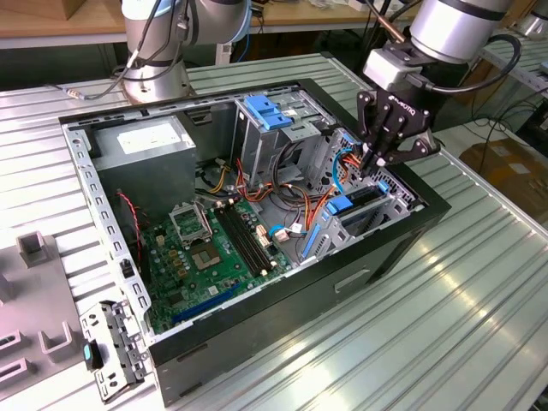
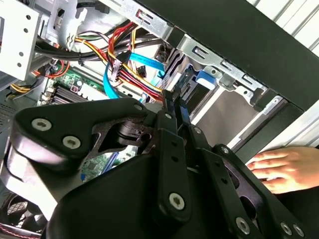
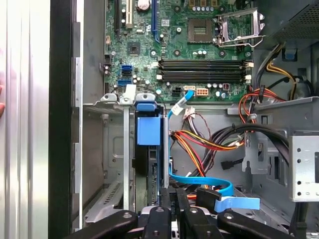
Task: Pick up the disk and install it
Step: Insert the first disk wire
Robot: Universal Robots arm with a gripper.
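The disk (image 1: 364,195) stands on edge in the grey drive cage (image 1: 396,205) at the corner of the open computer case on the exterior view's right. Its blue side rail (image 3: 149,130) faces up in the first wrist view, and a blue tab (image 2: 205,77) of it shows in the second wrist view. My gripper (image 1: 374,164) hangs just over the disk's top edge. The black fingers (image 2: 172,107) are nearly closed, most likely with something between them. Contact with the disk cannot be made out. In the first wrist view the gripper (image 3: 174,196) sits just beside the slot.
Red, orange and blue cables (image 3: 209,144) run close beside the cage. The green motherboard (image 1: 205,248), the grey power-supply box (image 1: 145,141) and a blue latch (image 1: 272,111) on the upper cage fill the case. A person's hand (image 2: 281,169) rests outside the case wall. A second arm's base (image 1: 154,77) stands behind.
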